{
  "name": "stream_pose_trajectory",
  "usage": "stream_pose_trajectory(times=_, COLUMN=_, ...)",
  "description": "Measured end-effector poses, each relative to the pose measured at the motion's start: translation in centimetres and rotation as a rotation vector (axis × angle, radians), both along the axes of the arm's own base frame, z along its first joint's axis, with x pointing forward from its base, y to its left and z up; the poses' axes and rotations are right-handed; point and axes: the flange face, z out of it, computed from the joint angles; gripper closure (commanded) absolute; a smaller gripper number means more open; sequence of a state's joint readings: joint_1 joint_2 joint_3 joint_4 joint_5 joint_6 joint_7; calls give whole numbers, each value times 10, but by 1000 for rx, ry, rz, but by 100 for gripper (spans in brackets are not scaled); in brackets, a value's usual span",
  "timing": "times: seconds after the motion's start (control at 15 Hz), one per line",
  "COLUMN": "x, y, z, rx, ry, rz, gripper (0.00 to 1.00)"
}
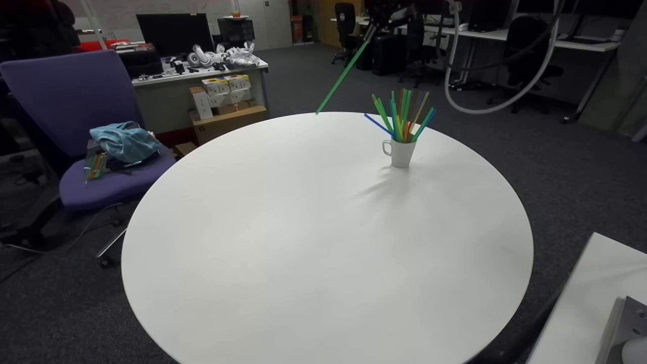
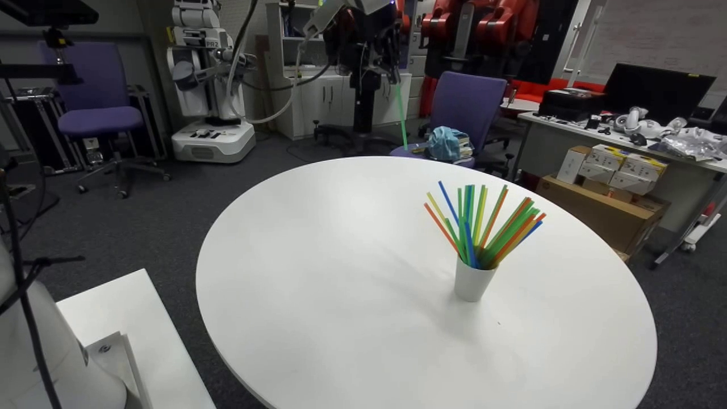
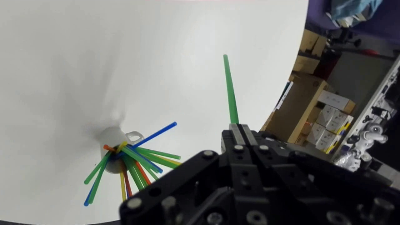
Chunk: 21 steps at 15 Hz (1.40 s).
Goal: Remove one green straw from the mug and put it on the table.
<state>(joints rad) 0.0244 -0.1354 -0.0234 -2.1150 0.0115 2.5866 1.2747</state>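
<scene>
My gripper is shut on a green straw [image 3: 230,89]; the jaws [image 3: 240,126] pinch one end in the wrist view. The held straw slants down from the gripper in both exterior views [image 1: 342,77] [image 2: 401,116]. Its lower end is free and appears above the table's far edge region; its height cannot be told exactly. The white mug [image 1: 402,154] stands upright on the round white table [image 1: 303,227], its handle showing. It also shows in an exterior view [image 2: 473,282] and the wrist view [image 3: 109,136]. Several green, blue, yellow and orange straws fill it. The gripper is apart from the mug.
A purple chair [image 1: 65,101] with a blue cloth [image 1: 125,142] stands beside the table. Boxes [image 1: 227,119] and a desk with a monitor [image 1: 174,35] are behind. A white side table [image 1: 581,303] stands close to the round table. A pale hose [image 1: 498,110] hangs near the arm.
</scene>
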Motion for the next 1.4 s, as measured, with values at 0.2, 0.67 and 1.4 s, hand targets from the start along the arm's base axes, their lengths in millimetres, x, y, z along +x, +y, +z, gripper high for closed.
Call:
stream_pose_trajectory(times=0.2, x=-10, y=44, z=-58, rx=-152, ry=-29, rz=98, gripper=100)
stream_pose_trajectory(times=0.67, x=-40, y=60, z=-113, rx=-333, ry=-142, rz=174, gripper=100)
stream_pose_trajectory(times=1.4, x=-92, y=127, z=-265, rx=-284, ry=97, rz=349, gripper=100)
